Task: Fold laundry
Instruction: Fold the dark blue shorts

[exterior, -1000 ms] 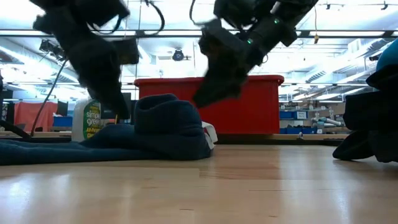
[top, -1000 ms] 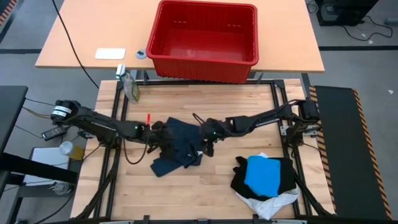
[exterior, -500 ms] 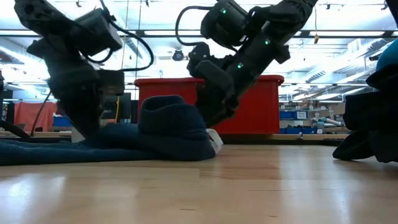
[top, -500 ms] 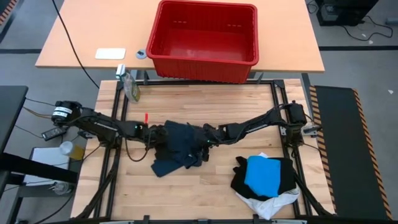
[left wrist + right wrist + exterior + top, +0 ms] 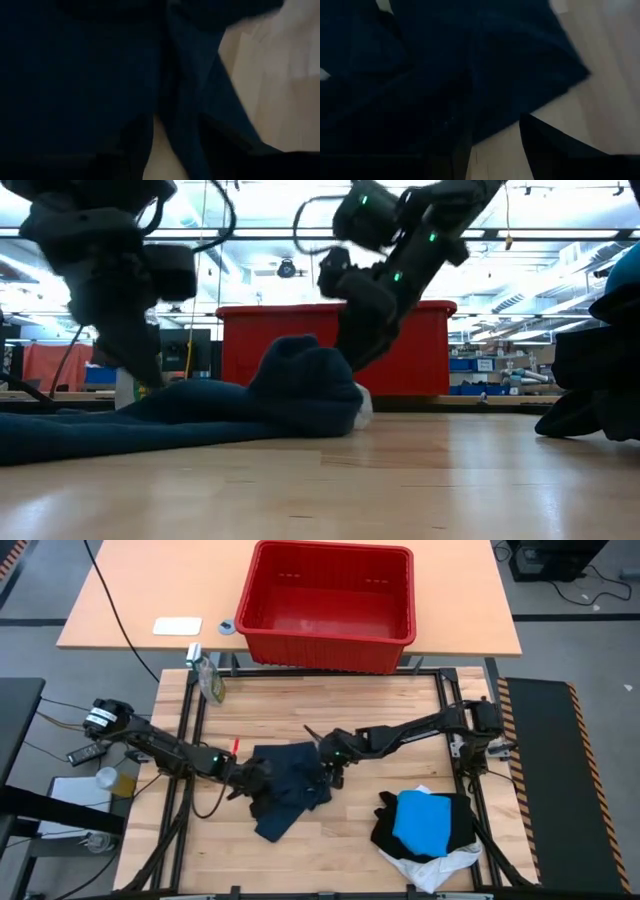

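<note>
A dark navy garment (image 5: pixel 290 788) lies crumpled at the middle of the wooden table, with a hump (image 5: pixel 305 385) toward its right side. My left gripper (image 5: pixel 252 780) reaches into its left side and my right gripper (image 5: pixel 330 768) into its right side, both slanting down. Each is closed on cloth. At the near right lies a pile of laundry: a bright blue piece (image 5: pixel 425 820) on a black one (image 5: pixel 385 830), with a white one (image 5: pixel 435 865) underneath. My left gripper has a raised fold of the garment (image 5: pixel 181 127) running between its two fingers (image 5: pixel 137 142), coming from the table's left and slanting down. A strip of bare wood shows beside the fold. The rest of the garment lies on the table. My right gripper has the garment's right edge (image 5: pixel 492 112) between its two fingers (image 5: pixel 540 142), coming from the table's right and slanting down. One layer or several, I cannot tell. The cloth beyond the fingers rests on the table in a heap.
A red plastic basket (image 5: pixel 330 602) stands on the table behind the far edge, with a white pad (image 5: pixel 177 626) to its left. A spray bottle (image 5: pixel 208 678) stands at the far left corner. Bare wood lies near and left of the garment.
My left gripper has gone toward the near edge and a little to the right, rolling as it went. The garment's left part went with it. Its tail now reaches farther toward the near edge. My right gripper has sunk slightly, and the hump has shifted toward the right.
</note>
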